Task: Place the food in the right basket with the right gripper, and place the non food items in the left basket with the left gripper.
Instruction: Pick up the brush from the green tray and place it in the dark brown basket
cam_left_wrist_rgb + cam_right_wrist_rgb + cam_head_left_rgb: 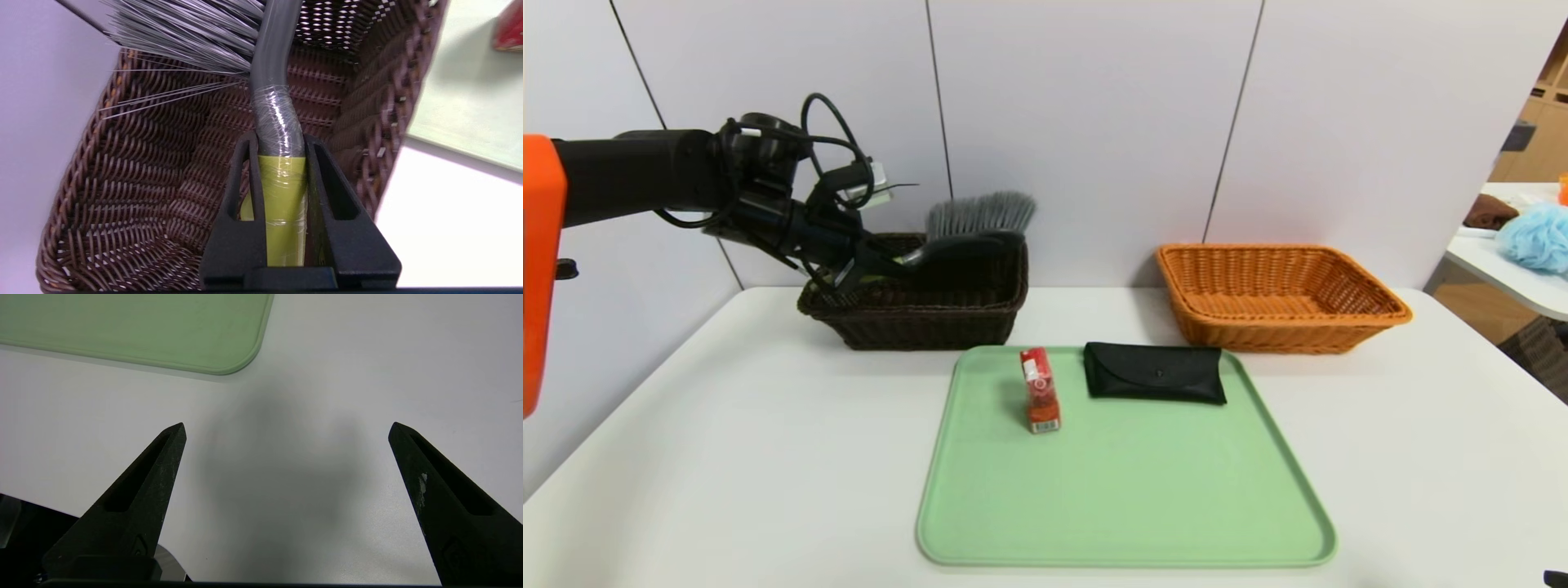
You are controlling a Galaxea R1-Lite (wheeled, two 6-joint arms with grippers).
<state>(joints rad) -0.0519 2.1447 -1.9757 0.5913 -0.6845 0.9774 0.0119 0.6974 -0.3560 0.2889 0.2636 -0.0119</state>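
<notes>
Left gripper (870,265) pinches brush (976,224) handle over dark wicker basket (931,322). Right gripper (286,428) fingers spread, parked above table (686,457) near green tray (1123,490). On tray: red carton (1040,400), black glasses case (1156,372). Orange basket (1278,298) beyond tray.

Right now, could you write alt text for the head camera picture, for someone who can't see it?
The robot's left gripper holds a grey brush by its handle over a dark brown basket at the back left of a white table. An orange basket sits back right. On a green tray stand a small red carton and a black case.
</notes>
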